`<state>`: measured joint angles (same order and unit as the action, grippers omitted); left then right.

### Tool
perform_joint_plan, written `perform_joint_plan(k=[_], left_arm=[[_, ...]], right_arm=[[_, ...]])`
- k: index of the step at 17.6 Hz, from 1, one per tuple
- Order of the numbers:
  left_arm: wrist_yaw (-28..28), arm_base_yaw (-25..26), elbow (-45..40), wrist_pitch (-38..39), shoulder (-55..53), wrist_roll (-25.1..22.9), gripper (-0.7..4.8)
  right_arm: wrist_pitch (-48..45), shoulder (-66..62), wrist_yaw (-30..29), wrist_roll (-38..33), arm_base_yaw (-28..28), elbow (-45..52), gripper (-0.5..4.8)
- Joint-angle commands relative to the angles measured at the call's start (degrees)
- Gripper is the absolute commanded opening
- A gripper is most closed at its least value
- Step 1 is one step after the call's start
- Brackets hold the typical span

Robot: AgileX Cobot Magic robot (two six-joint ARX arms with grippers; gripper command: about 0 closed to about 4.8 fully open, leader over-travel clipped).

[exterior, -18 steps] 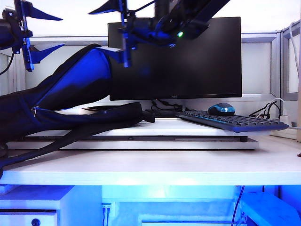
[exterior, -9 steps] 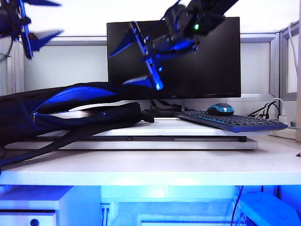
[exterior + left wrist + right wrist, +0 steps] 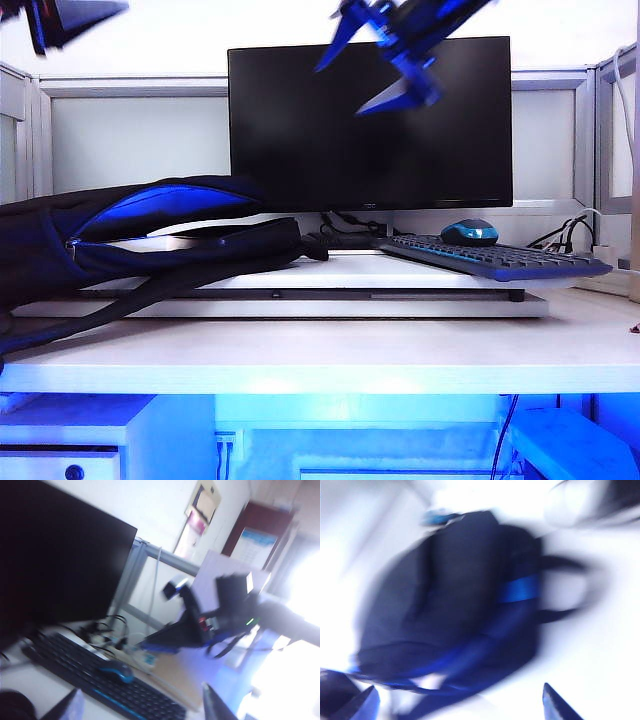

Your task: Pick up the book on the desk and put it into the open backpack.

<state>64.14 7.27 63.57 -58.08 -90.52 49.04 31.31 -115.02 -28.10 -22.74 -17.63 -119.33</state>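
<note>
You see both the left gripper (image 3: 60,15) and right gripper (image 3: 385,55) high above the surface (image 3: 330,355), jaws apart and empty, the soft black blue-lined backpack (image 3: 150,225) slumped at its left end, a book visible in the bag's mouth, so likely done.

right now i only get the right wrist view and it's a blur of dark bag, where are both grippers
Observer: The right gripper hangs high before the monitor, jaws open, empty.
Operator: and the left one
Observer: The left gripper is at the exterior view's top left, above the backpack, open, empty.
Operator: is the book in
Observer: The book's pale edge shows inside; the backpack lies on its side, mouth open, blue lining visible.
</note>
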Motion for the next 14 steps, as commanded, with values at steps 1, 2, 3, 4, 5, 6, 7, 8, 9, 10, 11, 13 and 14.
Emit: perform_joint_plan(k=[1, 2, 3, 4, 5, 6, 7, 8, 9, 10, 11, 13, 14], left_arm=[[-6.4, 0.0, 0.2, 22.3, 8.5, -22.8, 3.42], [-8.7, 0.1, 0.3, 27.8, 10.5, -26.7, 3.61], [-11.1, 0.3, 0.3, 34.1, 12.9, -30.9, 3.87], [-13.5, 0.9, 0.3, 38.8, 15.0, -33.4, 3.88], [-17.0, 1.2, 0.3, 43.0, 17.7, -34.5, 3.88], [-21.1, 1.2, 0.3, 46.0, 21.2, -35.1, 4.00], [-22.2, 1.2, 0.3, 47.1, 23.2, -36.9, 4.00], [-23.3, 1.6, 0.3, 48.7, 26.3, -39.5, 4.00], [-24.5, 2.0, 0.3, 50.7, 28.3, -40.4, 4.00], [-25.8, 2.3, 0.3, 53.2, 30.1, -41.4, 4.00], [-29.7, 2.9, 0.3, 59.3, 33.3, -44.3, 4.00], [-34.6, 2.9, 0.3, 68.1, 37.4, -50.6, 3.99], [-35.0, 2.9, 0.3, 73.7, 40.6, -52.9, 3.99]], right_arm=[[3.2, 8.0, 4.5, 8.1, 2.7, -0.3, 3.90], [3.2, 9.6, 4.7, 8.3, 3.3, -0.3, 3.66], [3.1, 11.7, 4.7, 8.8, 4.2, -0.3, 3.64], [3.3, 13.4, 4.9, 9.4, 4.7, -0.3, 3.64], [3.7, 15.3, 5.3, 9.7, 5.5, -0.3, 3.64], [5.0, 17.7, 6.1, 11.6, 6.4, -0.2, 3.64], [6.3, 19.0, 7.3, 12.8, 6.8, -0.2, 3.64], [8.9, 21.2, 9.7, 15.5, 6.9, -0.2, 3.64], [10.6, 22.6, 11.7, 17.1, 6.9, -0.2, 3.64], [11.7, 23.8, 13.0, 18.5, 6.9, -0.2, 3.64], [13.0, 26.1, 14.1, 20.0, 6.9, -0.2, 3.64], [13.6, 29.3, 14.4, 20.1, 6.9, -0.2, 3.64], [13.5, 32.0, 14.5, 19.9, 7.0, -0.2, 3.64]])
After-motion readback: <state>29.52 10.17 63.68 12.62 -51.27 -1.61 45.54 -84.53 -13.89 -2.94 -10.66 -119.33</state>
